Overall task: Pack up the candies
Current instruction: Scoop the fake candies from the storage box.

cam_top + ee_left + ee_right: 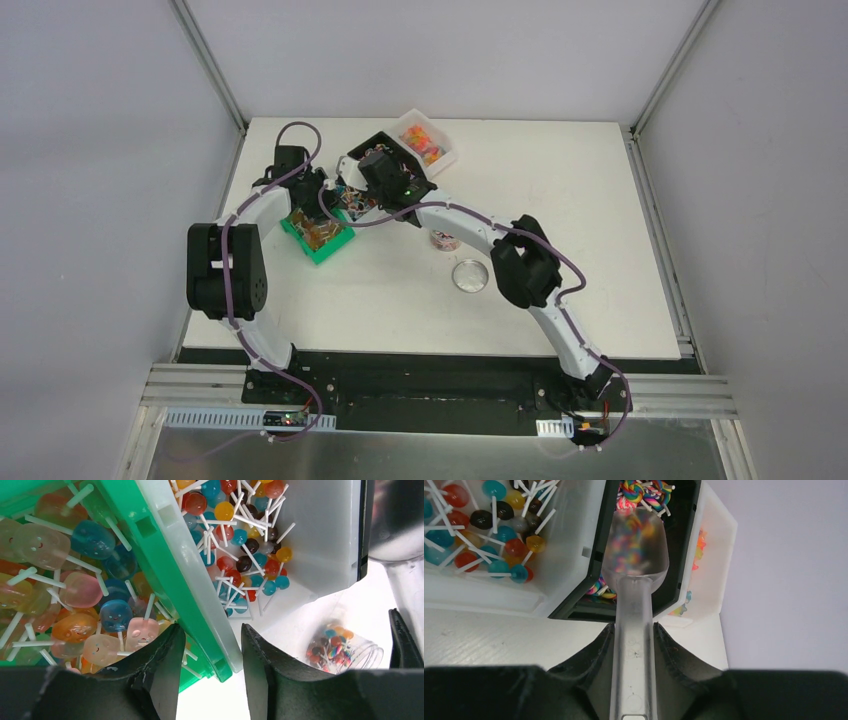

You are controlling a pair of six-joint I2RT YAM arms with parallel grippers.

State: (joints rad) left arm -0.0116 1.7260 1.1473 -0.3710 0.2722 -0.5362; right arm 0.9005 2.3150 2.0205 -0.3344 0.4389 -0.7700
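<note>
Candies (pixel 644 490) in black bin (pixel 687 545), beyond scoop (pixel 636 560) in right claw (pixel 634 632)

The whole worktop (pixel 620 180) is taken in from high above and behind the arm bases (pixel 268 382), facing down and forward. The left wrist view is set very near, past the left gripper (pixel 212 645), onto the green bin (pixel 145 545) and the white bin (pixel 320 540). The right wrist view is aimed equally near, along the scoop (pixel 636 555) in the right gripper (pixel 633 635), into the black bin (pixel 687 540). The white bin is shared by both wrist views.
</note>
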